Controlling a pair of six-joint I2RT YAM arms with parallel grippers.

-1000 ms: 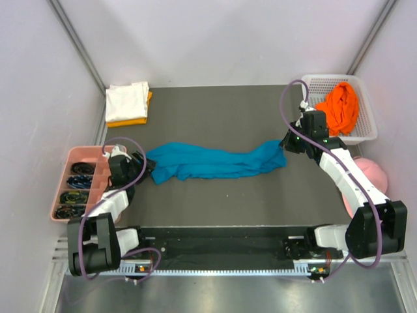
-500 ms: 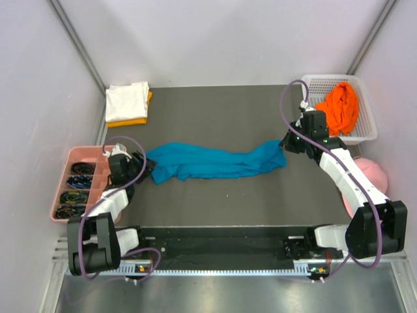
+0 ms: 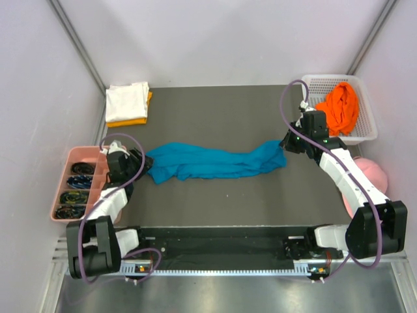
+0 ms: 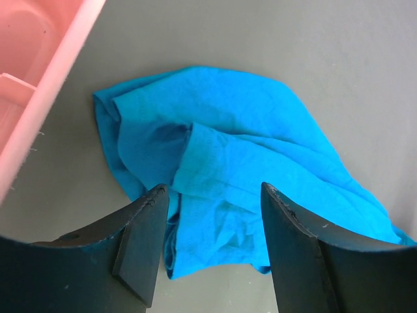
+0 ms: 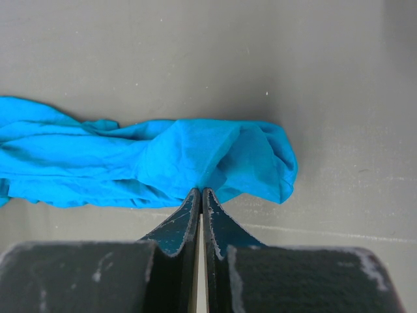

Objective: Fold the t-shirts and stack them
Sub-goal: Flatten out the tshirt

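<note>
The teal shirt (image 3: 208, 162) lies stretched in a band across the table (image 3: 221, 117). The left gripper (image 4: 213, 189), jaws wide, hovers over its left end (beside the pink tray (image 4: 39, 85)). The right gripper (image 5: 201, 190) is pinched closed on its right end.

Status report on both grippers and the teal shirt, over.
Left gripper open, above teal shirt's left end. Right gripper shut, pinching its right end. Shirt lies strung out, unfolded. Pink tray beside left end, not touching.

Top overhead, wrist closeups downward, sharing teal shirt (image 3: 212, 161)
</note>
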